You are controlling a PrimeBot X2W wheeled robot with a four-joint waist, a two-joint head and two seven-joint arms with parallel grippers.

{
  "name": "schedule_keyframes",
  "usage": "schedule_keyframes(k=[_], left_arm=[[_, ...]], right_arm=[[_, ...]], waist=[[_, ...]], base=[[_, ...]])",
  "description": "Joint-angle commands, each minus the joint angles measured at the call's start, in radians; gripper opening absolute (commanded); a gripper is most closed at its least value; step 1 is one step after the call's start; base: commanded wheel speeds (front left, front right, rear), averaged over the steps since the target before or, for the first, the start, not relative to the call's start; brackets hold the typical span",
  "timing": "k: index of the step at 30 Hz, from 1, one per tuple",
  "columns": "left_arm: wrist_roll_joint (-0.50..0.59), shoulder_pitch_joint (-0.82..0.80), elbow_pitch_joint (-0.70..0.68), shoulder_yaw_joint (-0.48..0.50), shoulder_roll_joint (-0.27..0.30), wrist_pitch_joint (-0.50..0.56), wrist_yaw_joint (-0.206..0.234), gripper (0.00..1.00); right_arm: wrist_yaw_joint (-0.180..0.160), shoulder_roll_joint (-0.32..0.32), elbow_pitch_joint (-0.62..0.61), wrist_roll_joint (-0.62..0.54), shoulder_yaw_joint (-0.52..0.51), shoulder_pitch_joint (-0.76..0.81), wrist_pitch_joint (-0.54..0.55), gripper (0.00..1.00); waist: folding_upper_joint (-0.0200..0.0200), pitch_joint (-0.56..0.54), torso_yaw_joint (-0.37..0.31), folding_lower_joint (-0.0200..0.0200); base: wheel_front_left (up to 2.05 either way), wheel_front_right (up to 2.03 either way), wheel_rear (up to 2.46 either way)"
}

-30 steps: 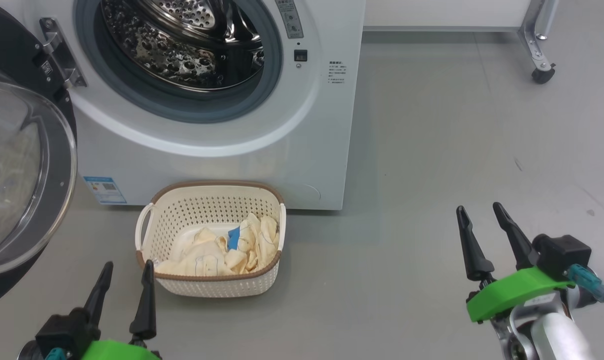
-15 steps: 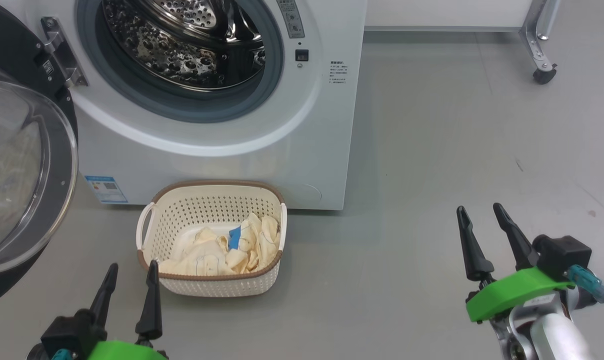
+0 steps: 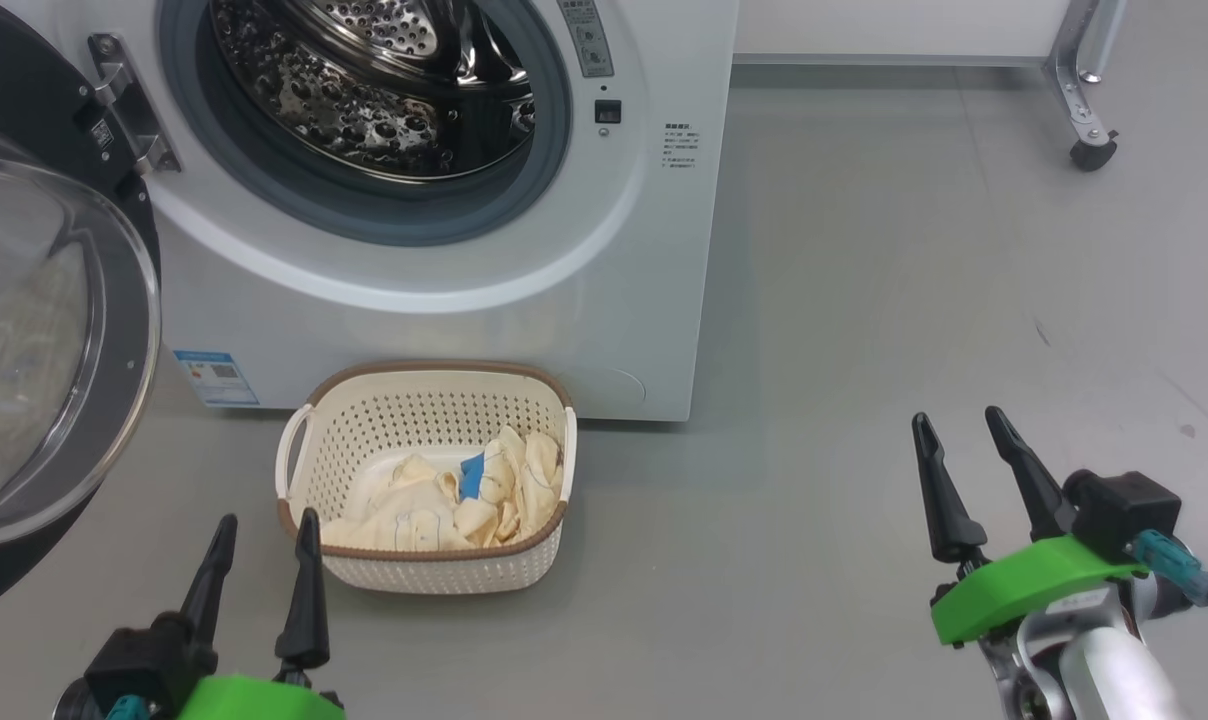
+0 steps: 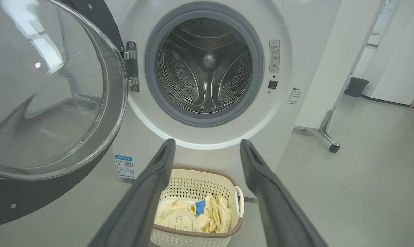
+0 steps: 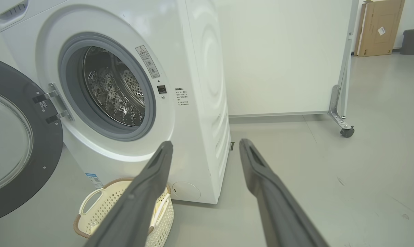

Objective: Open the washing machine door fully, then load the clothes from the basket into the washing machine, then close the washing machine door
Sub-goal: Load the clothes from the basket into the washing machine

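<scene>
door: swung open at left, done
clothes: all in basket, drum empty
left gripper: wide, holds nothing
right gripper: wide, holds nothing
left to do: load, shut door

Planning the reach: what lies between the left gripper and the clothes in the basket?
Head view: only the cream perforated plastic basket's near wall separates the left gripper from the pale-yellow clothes.

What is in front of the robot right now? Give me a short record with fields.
washing machine: white, drum uncovered
door: swung open to the left
basket: on the floor, before the washing machine
clothes: pale yellow, piled in the basket
left gripper: open, holding nothing, near the basket
right gripper: open, holding nothing, over bare floor
</scene>
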Motion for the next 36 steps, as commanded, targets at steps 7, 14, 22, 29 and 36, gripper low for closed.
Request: schedule_keyframes(k=[7, 14, 22, 29, 36], left_arm=[[0.007, -0.03, -0.028, 0.037, 0.004, -0.014, -0.003, 1.0], [-0.003, -0.03, -0.022, 0.035, 0.004, -0.014, -0.005, 1.0], [-0.049, -0.028, -0.013, 0.019, 0.008, -0.014, -0.007, 1.0], [-0.061, -0.032, -0.017, 0.017, 0.018, -0.014, -0.007, 1.0], [-0.052, -0.035, -0.026, 0.029, 0.016, -0.014, -0.003, 1.0]], right_arm=[[-0.003, -0.007, -0.037, -0.009, 0.013, -0.018, 0.0, 1.0], [-0.003, -0.009, -0.039, -0.008, 0.015, -0.016, 0.002, 1.0], [-0.003, -0.01, -0.039, -0.009, 0.02, -0.016, 0.005, 1.0], [-0.003, -0.011, -0.039, -0.01, 0.017, -0.013, 0.005, 1.0], [-0.003, -0.009, -0.035, -0.01, 0.018, -0.012, 0.005, 1.0]], waist=[[-0.0001, -0.001, 0.005, 0.0], [-0.0001, 0.0, 0.009, 0.0], [-0.0001, 0.006, 0.011, 0.0], [-0.0001, 0.008, 0.015, 0.0], [-0.0001, 0.007, 0.024, 0.0]], base=[[0.0, 0.0, 0.0], [0.0, 0.0, 0.0], [0.13, -0.13, 0.0], [1.01, -1.01, 0.0], [1.8, -1.8, 0.0]])
